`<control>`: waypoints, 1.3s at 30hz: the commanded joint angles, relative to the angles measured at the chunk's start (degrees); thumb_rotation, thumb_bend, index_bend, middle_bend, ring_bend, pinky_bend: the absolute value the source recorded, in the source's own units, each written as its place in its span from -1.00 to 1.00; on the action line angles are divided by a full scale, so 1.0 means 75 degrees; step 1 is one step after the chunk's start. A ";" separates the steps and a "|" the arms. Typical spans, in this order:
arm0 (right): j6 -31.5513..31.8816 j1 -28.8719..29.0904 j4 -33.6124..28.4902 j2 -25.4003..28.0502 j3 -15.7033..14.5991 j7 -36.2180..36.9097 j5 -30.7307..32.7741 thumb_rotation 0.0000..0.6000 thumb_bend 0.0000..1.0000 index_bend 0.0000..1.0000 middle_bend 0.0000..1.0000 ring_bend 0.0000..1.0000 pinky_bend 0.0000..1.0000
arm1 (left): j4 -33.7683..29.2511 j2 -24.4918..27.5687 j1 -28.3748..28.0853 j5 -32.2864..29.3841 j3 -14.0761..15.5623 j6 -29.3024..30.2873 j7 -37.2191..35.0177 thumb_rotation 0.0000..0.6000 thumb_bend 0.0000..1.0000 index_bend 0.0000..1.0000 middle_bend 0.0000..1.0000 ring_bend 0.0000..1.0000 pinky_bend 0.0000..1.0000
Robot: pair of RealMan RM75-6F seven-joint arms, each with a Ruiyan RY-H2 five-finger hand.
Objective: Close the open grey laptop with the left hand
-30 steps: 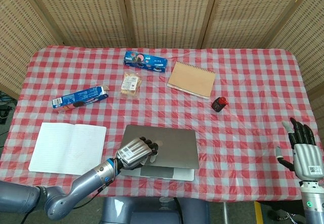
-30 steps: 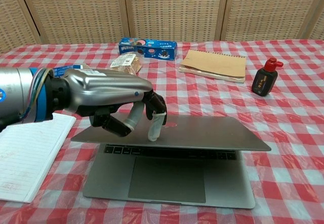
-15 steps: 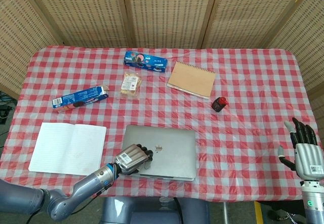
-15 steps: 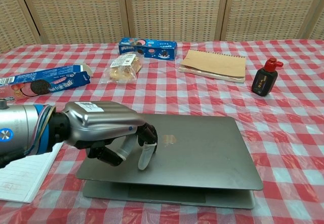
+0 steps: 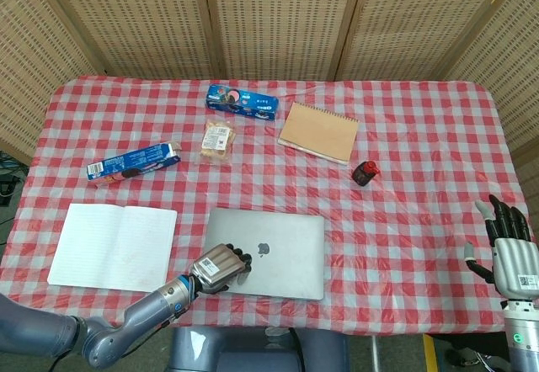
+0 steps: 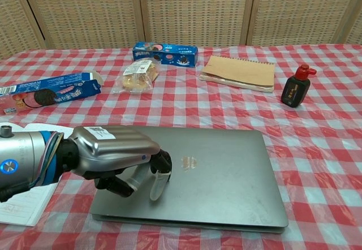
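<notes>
My left hand (image 6: pixel 116 159) rests palm-down on the lid of the grey laptop (image 6: pixel 215 173), at the lid's near left corner. Its fingers (image 6: pixel 158 181) are curled downward, their tips touching the lid surface; they grip nothing. In the head view the same hand (image 5: pixel 221 267) sits at the laptop's (image 5: pixel 278 244) 8 o'clock corner, with my forearm running off toward 7 o'clock.

The laptop lies almost shut and flat on the red-and-white checked tablecloth (image 5: pixel 404 153), lid uppermost, logo visible near its middle. It occupies the near centre of the table.

My right hand (image 5: pixel 508 250) is held level above the table, near its right edge, at 4 o'clock from the laptop, well apart from it, fingers spread and holding nothing.

Surrounding items, read from the laptop in the head view:
- an open white notebook (image 5: pixel 114 246) at 9 o'clock, just beside my left forearm;
- a blue biscuit box (image 5: pixel 133 162) at 10 o'clock, lying on its side;
- a clear packet of pastry (image 5: pixel 218 140) at 11 o'clock;
- a second blue biscuit box (image 5: pixel 242 101) further out at 12 o'clock;
- a tan spiral notepad (image 5: pixel 318 132) at 1 o'clock;
- a small dark bottle with a red cap (image 5: pixel 365 172) at 2 o'clock, upright in the chest view (image 6: pixel 295 87).
</notes>
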 commanded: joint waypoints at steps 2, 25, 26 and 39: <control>0.0031 -0.0012 -0.0023 0.0015 0.0004 0.0010 -0.0014 1.00 0.42 -1.00 -1.00 -1.00 -1.00 | 0.0012 -0.0020 0.0036 -0.0019 0.0049 0.0020 0.0062 1.00 1.00 0.00 -0.41 -0.41 -0.36; 0.0196 -0.0050 -0.0043 0.0024 -0.0004 -0.0018 -0.0148 1.00 0.35 -1.00 -1.00 -1.00 -1.00 | -0.0233 0.0168 0.1495 0.1771 -0.0092 0.3076 0.0465 1.00 -0.28 -1.00 -1.00 -1.00 -1.00; 0.0196 -0.0049 -0.0038 0.0021 -0.0006 -0.0025 -0.0153 1.00 0.35 -1.00 -1.00 -1.00 -1.00 | -0.0186 0.0156 0.1662 0.1916 -0.0070 0.3403 0.0634 1.00 -0.31 -1.00 -1.00 -1.00 -1.00; 0.0331 -0.0041 -0.0120 -0.0057 -0.0054 -0.0395 -0.0338 1.00 0.32 -1.00 -1.00 -1.00 -1.00 | 0.0729 0.0885 0.3996 0.2821 0.0615 0.6098 0.0572 1.00 -0.34 -1.00 -1.00 -1.00 -1.00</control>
